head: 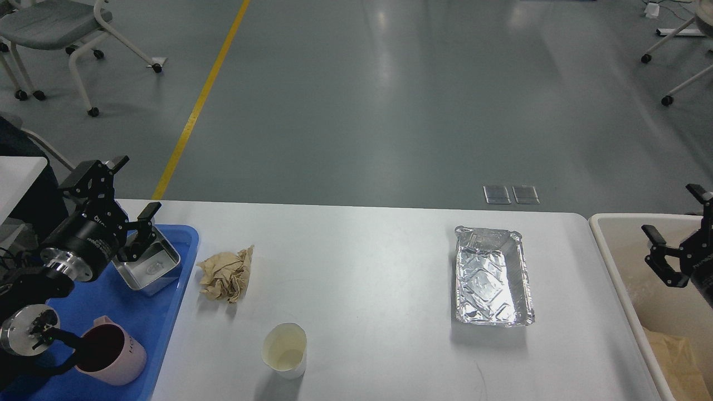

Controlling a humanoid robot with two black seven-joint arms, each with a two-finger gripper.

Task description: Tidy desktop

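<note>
The white desktop point(367, 262) fills the lower view. On it lie a crumpled brown paper ball point(227, 274), a white paper cup point(284, 350) near the front edge, and an empty foil tray point(492, 275) at the right. My left gripper point(131, 189) is open and empty, hovering above the far end of the blue tray point(167, 312), left of the paper ball. My right gripper point(677, 220) is open and empty over the beige bin point(613, 262) at the right edge.
The blue tray holds a steel square container point(155, 267) and a pink mug point(111, 350), partly behind my left arm. Brown paper point(677, 356) lies in the beige bin. Wheeled chairs stand on the grey floor at far left and far right.
</note>
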